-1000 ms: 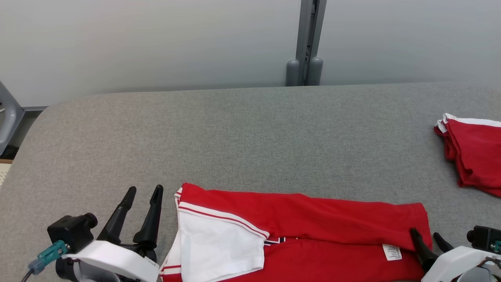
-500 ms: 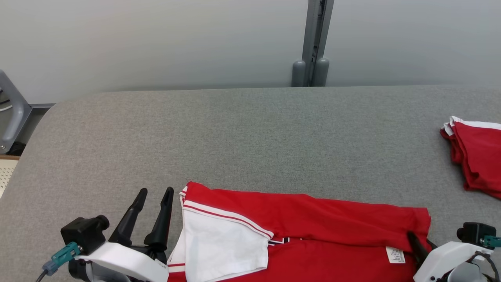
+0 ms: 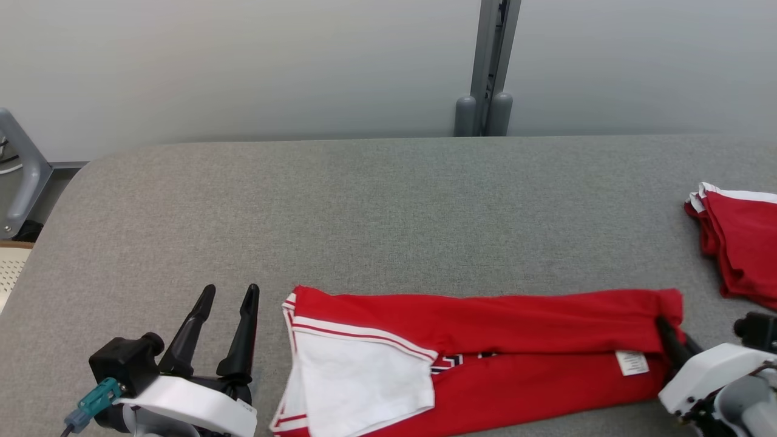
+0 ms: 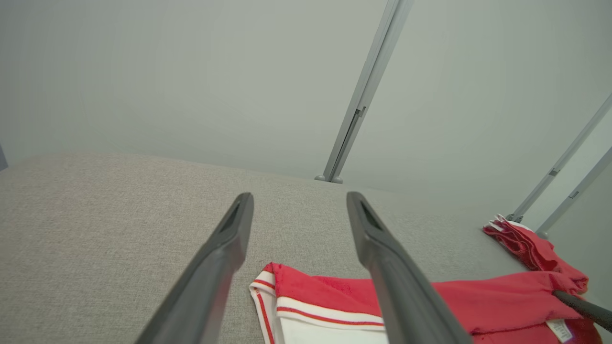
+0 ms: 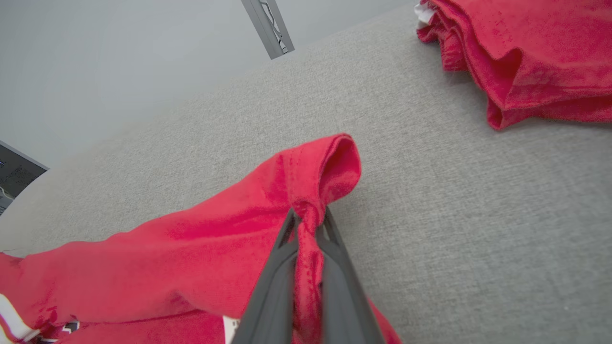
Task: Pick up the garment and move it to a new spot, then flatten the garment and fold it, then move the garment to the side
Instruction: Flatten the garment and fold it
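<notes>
**White shells, black fingers**

The left gripper [image 3: 230, 290] has two long, tapering black fingers [image 4: 215, 267] (each with a slotted recess near the tip) on a glossy white wrist shell [image 3: 182, 397]. A black boxy module [image 3: 124, 364] carries a teal plug [image 3: 97, 391] and grey cable [image 3: 71, 419]. The right gripper [image 5: 308, 217] looks alike, with a rounded grey housing [image 3: 743, 402].

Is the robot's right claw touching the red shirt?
Touching. The right wrist view shows the right gripper shut on a bunched fold of the red shirt, with the cloth squeezed between its two dark fingers.
</notes>
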Available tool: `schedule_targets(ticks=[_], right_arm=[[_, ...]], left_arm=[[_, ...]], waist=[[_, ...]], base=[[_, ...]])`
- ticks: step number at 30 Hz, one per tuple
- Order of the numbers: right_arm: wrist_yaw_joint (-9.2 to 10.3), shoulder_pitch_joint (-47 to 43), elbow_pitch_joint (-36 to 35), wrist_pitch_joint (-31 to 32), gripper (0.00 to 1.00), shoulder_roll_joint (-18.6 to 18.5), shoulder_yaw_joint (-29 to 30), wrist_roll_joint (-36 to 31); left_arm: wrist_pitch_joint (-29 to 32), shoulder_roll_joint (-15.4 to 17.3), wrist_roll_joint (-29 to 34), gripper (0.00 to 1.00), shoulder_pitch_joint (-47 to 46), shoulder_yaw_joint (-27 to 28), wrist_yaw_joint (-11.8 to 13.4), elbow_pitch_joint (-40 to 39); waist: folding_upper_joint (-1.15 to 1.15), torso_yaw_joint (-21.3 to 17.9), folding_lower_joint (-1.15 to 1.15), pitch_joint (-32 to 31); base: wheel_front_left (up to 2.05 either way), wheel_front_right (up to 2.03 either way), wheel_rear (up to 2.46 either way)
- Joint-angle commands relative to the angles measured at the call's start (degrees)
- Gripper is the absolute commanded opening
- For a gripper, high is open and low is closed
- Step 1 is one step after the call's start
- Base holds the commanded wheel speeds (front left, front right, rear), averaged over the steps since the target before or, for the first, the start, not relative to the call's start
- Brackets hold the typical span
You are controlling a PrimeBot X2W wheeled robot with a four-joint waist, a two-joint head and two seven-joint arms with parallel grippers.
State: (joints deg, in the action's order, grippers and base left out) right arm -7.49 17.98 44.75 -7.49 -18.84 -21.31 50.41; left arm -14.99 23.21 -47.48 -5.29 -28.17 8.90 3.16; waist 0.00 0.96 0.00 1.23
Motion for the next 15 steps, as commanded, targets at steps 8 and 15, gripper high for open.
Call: schedule_targets(ticks=[8, 15], right_arm=[[-0.01, 2.0, -2.2, -1.1, 0.0, -6.0, 3.2, -1.1], [-0.01, 3.7, -5.3, 0.7, 0.0, -8.5, 4.7, -3.1]], left_arm=[[-0.2, -5.0, 9.8, 1.0, 4.0, 7.4, -0.5, -0.1], [-0.2, -9.8, 15.7, 1.0, 6.5, 12.0, -2.7, 1.0]], waist=[[0.0, 0.0, 0.0, -0.6], [0.0, 0.6, 0.0, -1.0]], base=[[0.0, 0.0, 0.0], [0.0, 0.0, 0.0]])
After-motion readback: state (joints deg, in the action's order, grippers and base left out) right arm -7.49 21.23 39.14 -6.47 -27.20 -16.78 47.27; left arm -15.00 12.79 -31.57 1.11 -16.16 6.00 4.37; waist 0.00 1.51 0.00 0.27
